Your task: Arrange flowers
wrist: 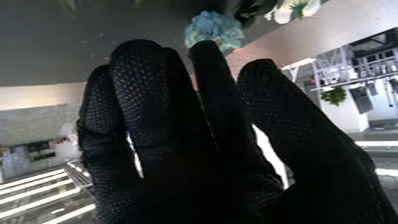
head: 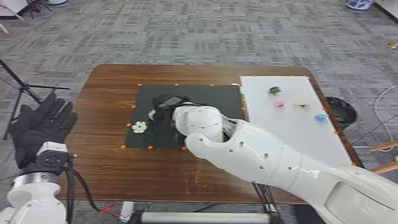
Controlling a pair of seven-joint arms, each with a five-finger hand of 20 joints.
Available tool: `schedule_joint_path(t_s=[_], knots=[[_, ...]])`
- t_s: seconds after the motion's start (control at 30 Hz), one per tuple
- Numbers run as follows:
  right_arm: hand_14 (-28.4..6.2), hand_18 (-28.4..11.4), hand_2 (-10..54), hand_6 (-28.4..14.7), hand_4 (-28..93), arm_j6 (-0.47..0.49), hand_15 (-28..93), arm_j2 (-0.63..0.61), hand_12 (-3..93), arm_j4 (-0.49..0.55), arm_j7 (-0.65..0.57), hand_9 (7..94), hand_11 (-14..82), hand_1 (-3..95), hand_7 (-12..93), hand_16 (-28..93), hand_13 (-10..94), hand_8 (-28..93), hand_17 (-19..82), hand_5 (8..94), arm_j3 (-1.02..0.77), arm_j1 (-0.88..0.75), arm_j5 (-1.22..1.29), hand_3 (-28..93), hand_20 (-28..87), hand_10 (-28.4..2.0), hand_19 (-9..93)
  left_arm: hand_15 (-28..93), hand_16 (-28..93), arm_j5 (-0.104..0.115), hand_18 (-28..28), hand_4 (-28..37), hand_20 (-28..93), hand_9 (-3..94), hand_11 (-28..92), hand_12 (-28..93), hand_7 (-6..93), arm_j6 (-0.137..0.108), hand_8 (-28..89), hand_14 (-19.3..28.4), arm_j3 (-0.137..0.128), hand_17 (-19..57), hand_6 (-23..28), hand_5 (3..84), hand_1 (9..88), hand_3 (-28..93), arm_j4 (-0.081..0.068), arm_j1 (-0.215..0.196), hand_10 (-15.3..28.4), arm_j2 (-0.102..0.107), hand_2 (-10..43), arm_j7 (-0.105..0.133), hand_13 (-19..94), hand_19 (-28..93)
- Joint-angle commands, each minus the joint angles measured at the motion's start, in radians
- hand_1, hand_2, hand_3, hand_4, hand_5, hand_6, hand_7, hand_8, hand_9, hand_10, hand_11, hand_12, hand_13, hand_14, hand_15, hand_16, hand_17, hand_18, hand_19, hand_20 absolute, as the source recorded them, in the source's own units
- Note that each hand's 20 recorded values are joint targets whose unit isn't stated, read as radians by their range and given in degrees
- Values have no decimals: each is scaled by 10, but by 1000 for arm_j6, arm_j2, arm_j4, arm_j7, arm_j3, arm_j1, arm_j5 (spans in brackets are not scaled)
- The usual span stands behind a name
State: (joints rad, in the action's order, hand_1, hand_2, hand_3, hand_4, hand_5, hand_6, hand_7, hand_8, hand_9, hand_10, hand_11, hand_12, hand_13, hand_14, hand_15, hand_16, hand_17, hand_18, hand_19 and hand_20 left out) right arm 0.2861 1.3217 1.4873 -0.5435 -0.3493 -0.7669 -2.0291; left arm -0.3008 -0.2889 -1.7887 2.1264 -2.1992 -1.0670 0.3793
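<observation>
From this point, the main danger is a knock. The right hand (wrist: pixel 195 190) is hanging low over the dark mat (head: pixel 202 91), its fingertips sitting close by the ruffled blue bloom (wrist: pixel 213 31), and a small sideways drift could be tipping or dragging that bloom toward the cream flower (head: pixel 139 127), which is lying at the mat's eight o'clock. Because glove and forearm are covering much of the mat, any stem beneath could be getting pinned unseen. A closing grip could also be catching petals instead of stem, crushing or slipping off them.

The right hand's fingers are running nearly straight, a little apart, with slivers of light showing between some of them. They are curling round nothing visible; whether a tip is touching the blue bloom, I cannot tell. The left hand (head: pixel 40 125) is waiting beyond the table's nine o'clock edge, fingers long and slightly parted, holding nothing.

On the white board (head: pixel 306 145), toward three o'clock of the table, more flowers are lying apart: a dark-headed flower (head: pixel 274 90) at eleven, a pink flower (head: pixel 280 104) just below it, a pale yellow flower (head: pixel 301 104) near twelve, and a sky-blue flower (head: pixel 321 118) at three.
</observation>
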Motion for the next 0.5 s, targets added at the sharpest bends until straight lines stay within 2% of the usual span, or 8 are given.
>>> schedule_joint_path(t_s=[0.03,0.37,0.5], knots=[[-141,-236,157,-44,-174,7,683,2,131,9,12,533,95,315,95,259,590,-108,262,554,-13,-7,9,772,381,-138,753,233,-55,-4,134,-283,74,327,207,78,88,8,-81,148,1,-83,102,419,231,698,4,-12,154,-4,188,-4,238,350],[-142,-233,156,-26,-177,13,677,3,128,13,36,518,96,315,109,249,581,-115,256,506,-21,-13,10,772,375,-129,749,233,-55,-9,134,-283,74,328,207,78,88,14,-81,149,-2,-84,103,419,229,700,2,-13,154,-6,189,-13,238,350],[-144,-235,146,-25,-177,13,713,7,127,20,-6,520,97,321,116,257,585,-118,262,514,-32,-18,6,772,370,-131,747,233,-55,-10,134,-283,74,328,207,77,89,15,-81,148,-3,-83,102,420,234,717,1,-12,154,-7,197,-15,238,350]])
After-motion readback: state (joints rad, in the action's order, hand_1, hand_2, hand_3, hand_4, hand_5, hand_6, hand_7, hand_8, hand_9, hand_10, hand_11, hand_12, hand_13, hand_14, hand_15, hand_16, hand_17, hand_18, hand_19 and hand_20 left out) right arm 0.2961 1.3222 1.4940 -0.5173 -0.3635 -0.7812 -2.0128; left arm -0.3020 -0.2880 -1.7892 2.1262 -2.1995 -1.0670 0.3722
